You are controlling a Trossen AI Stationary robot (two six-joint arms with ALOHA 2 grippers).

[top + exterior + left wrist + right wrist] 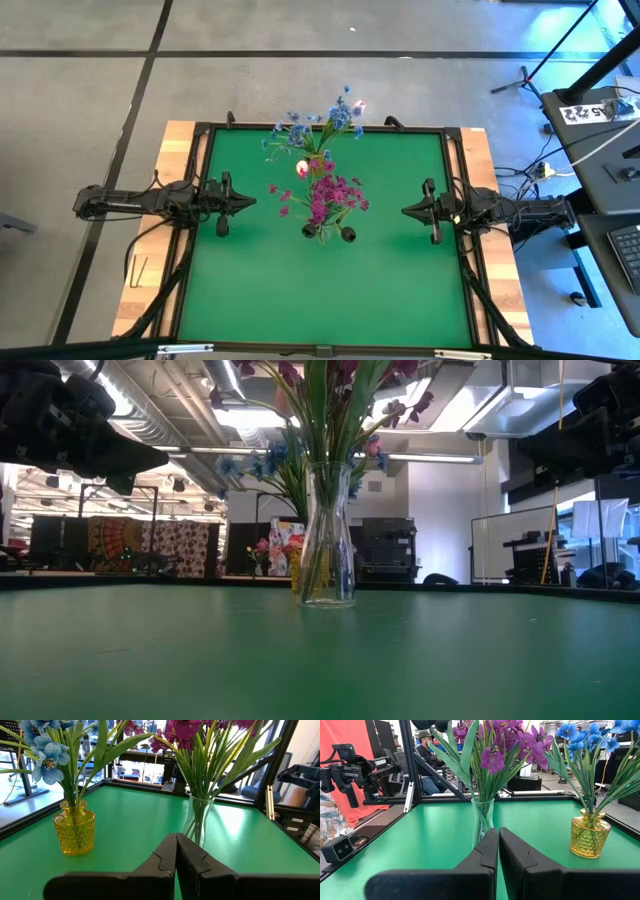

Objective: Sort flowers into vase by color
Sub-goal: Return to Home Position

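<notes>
1. The magenta flowers [325, 192] stand in the clear glass vase [327, 545] near the middle of the green surface [400, 290]. The dark buds [347, 234] lean out toward the near edge, so this colour group looks finished.
2. The blue flowers [335, 120] fill the yellow vase [75, 827] just behind, toward the far edge. A white-pink bud [302, 168] shows between the two bunches (I cannot tell which vase holds it).
3. The left claw [248, 200] hovers at the left side, its fingers pressed together on nothing. The right claw [407, 211] mirrors it on the right, likewise pressed together and empty. Both sit well apart from the vases, which reads as a parked pose.
4. Beyond the surface lies a workshop with ceiling lights [430, 458], patterned cloth [150, 545] and a person [425, 742] in a cap.
</notes>
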